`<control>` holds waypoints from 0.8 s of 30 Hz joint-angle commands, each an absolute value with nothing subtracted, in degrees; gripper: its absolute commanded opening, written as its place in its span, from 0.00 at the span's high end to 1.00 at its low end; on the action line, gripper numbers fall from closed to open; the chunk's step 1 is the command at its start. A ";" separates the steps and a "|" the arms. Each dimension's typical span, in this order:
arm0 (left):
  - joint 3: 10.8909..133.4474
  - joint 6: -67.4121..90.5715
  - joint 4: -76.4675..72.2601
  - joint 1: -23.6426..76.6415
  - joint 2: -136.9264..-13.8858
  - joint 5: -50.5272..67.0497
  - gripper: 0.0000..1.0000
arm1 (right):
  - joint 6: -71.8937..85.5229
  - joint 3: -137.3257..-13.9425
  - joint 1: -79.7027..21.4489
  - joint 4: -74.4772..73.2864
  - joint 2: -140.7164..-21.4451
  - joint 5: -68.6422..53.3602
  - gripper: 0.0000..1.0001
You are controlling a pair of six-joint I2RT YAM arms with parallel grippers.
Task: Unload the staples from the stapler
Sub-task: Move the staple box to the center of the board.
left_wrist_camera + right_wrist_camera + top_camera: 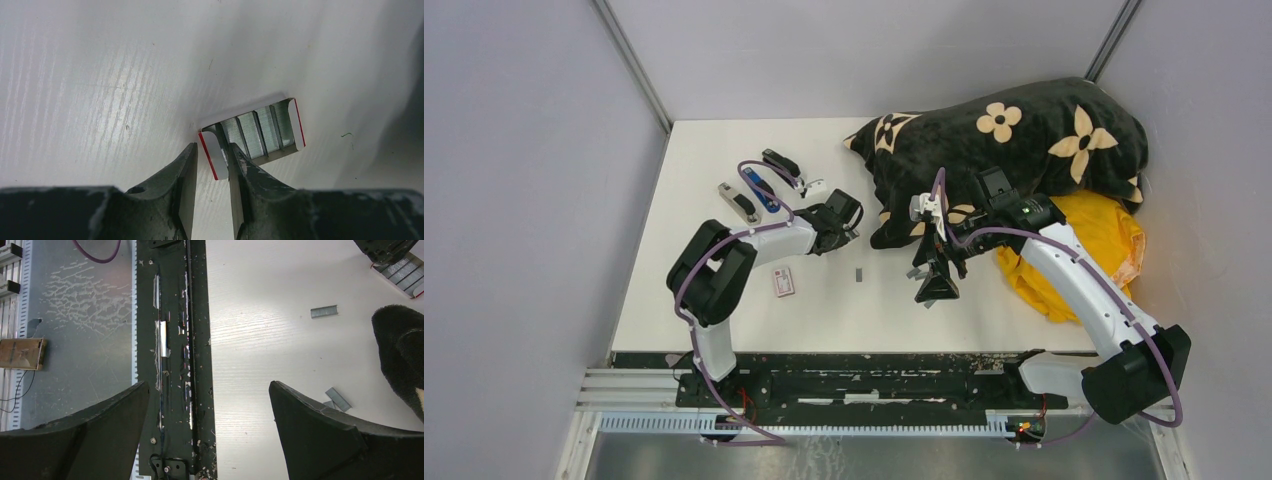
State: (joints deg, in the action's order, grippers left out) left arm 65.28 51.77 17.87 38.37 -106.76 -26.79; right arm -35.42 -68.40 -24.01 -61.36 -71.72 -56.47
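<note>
Left wrist view: left jaws straddle the end flap of the box (298, 124), grip uncertain; right jaws gape, empty. Staples (860, 274) lie on the desk (844, 320), staplers (780, 162) far-left. Best pinched squarely.

Robot lab cell: white desk (694, 160) boxed in by blank grey panels (524, 180), aluminium mounting rail (634, 385) along its near edge.
</note>
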 commanded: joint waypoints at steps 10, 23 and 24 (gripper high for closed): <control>63.84 50.37 15.95 38.58 -102.04 -27.61 0.63 | -36.25 -68.73 -24.58 -61.08 -71.74 -57.97 0.04; 64.25 50.20 15.56 38.54 -103.56 -26.98 0.64 | -36.34 -68.81 -24.65 -61.17 -71.55 -58.09 0.04; 64.31 50.19 15.56 38.58 -103.74 -26.98 0.64 | -36.34 -68.80 -24.64 -61.22 -71.62 -58.07 0.04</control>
